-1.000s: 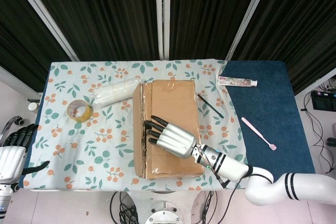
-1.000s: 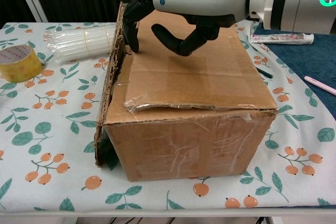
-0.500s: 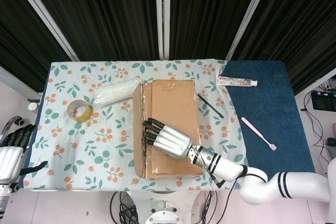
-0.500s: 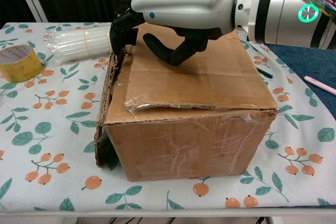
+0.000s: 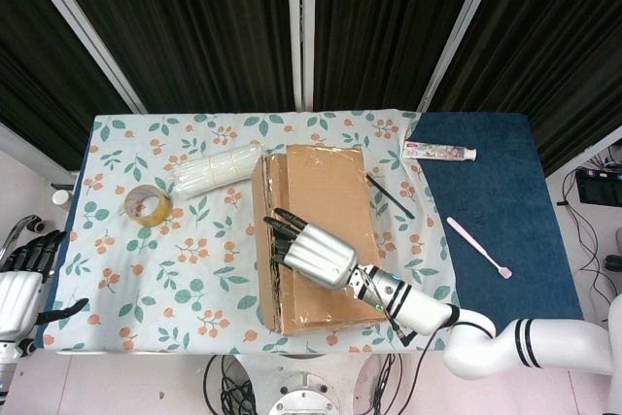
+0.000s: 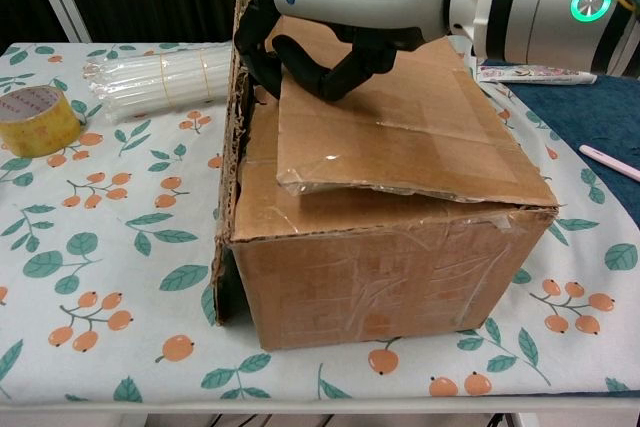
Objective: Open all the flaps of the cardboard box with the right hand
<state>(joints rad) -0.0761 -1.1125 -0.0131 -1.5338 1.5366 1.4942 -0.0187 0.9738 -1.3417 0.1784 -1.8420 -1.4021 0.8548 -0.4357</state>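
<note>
The cardboard box [image 5: 321,182] stands mid-table on the floral cloth; in the chest view the box [image 6: 380,267] fills the centre. My right hand [image 5: 316,252] reaches over its top from the near side. Its dark fingers [image 6: 252,47] hook under the left edge of the wide top flap [image 6: 420,137] while the thumb lies on top, and that edge is raised off the box. A narrow flap [image 6: 232,177] hangs down along the box's left side. My left hand [image 5: 24,293] rests off the table's near left corner, holding nothing, fingers apart.
A yellow tape roll [image 5: 146,204] and a bag of white sticks [image 5: 216,167] lie left of the box. On its right are a black pen [image 5: 389,195], a toothpaste tube [image 5: 439,152] and a pink toothbrush [image 5: 478,247] on the blue cloth [image 5: 505,191].
My right hand's fingers went under the top flap's left edge and lifted it. The box slid a little to the right. The left hand stayed put.
</note>
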